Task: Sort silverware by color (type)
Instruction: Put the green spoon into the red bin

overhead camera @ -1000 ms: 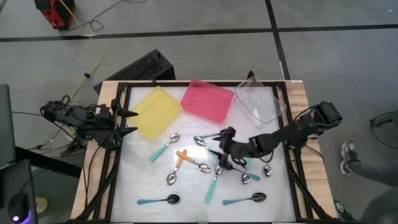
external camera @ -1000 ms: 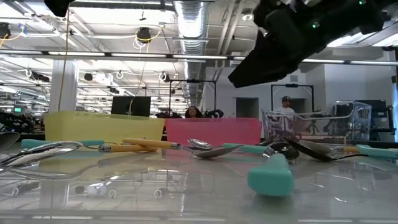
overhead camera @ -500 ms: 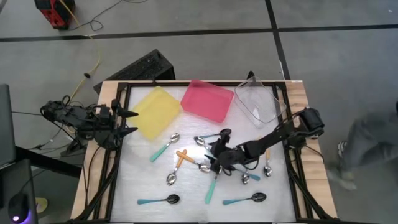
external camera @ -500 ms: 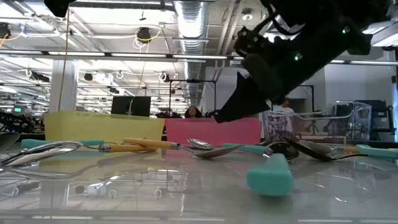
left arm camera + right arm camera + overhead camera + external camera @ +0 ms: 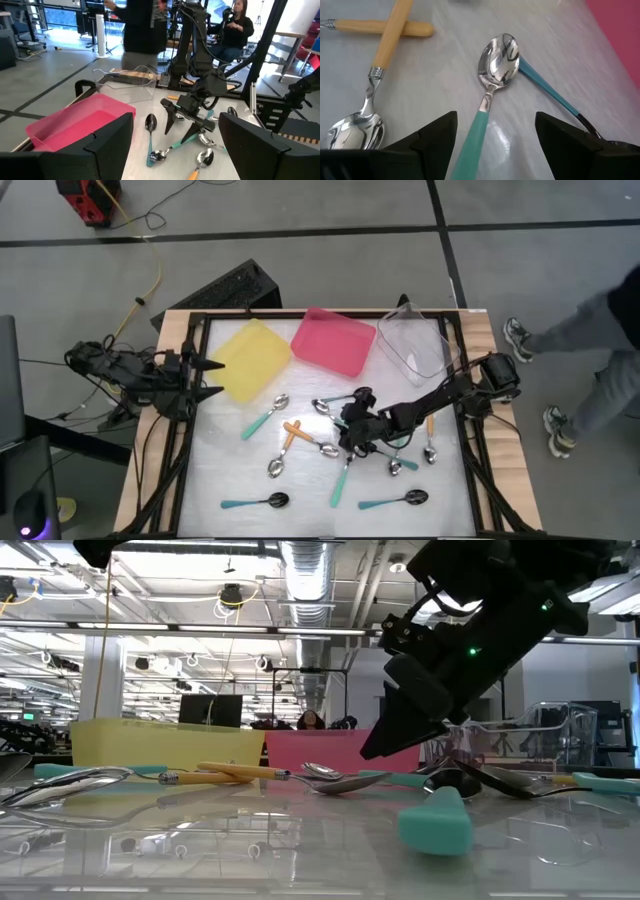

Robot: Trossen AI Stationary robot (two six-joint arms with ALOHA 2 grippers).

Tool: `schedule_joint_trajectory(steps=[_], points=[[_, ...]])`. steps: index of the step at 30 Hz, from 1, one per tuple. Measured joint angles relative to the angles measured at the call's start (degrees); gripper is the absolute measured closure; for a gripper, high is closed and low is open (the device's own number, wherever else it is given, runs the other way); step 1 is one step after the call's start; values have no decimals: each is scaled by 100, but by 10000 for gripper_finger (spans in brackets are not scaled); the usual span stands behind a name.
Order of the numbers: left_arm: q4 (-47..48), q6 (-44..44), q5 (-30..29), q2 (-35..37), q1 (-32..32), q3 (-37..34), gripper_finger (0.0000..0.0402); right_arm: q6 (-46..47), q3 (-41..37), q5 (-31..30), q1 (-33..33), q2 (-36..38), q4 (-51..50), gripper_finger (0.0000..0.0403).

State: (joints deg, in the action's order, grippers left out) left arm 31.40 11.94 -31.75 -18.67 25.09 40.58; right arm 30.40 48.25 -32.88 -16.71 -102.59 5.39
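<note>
Hovering spread wide, the right jaws (image 5: 350, 438) straddle a teal-handled spoon (image 5: 490, 100), gripping nothing.

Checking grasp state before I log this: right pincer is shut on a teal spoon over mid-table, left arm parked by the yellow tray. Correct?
Not quite. The right pincer is open and holds nothing: the right wrist view shows its fingers spread either side of a teal-handled spoon lying on the table. The rest stands: the left pincer waits by the yellow tray.

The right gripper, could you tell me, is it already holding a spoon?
No: in the right wrist view the right gripper is open, with a teal-handled spoon lying on the table between its fingers.
</note>
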Motion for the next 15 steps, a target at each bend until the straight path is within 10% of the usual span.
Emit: schedule_joint_trajectory(steps=[15], points=[[-4,-170,-115,-46,1,0,121,113,-9,131,69,-364,88,108]])
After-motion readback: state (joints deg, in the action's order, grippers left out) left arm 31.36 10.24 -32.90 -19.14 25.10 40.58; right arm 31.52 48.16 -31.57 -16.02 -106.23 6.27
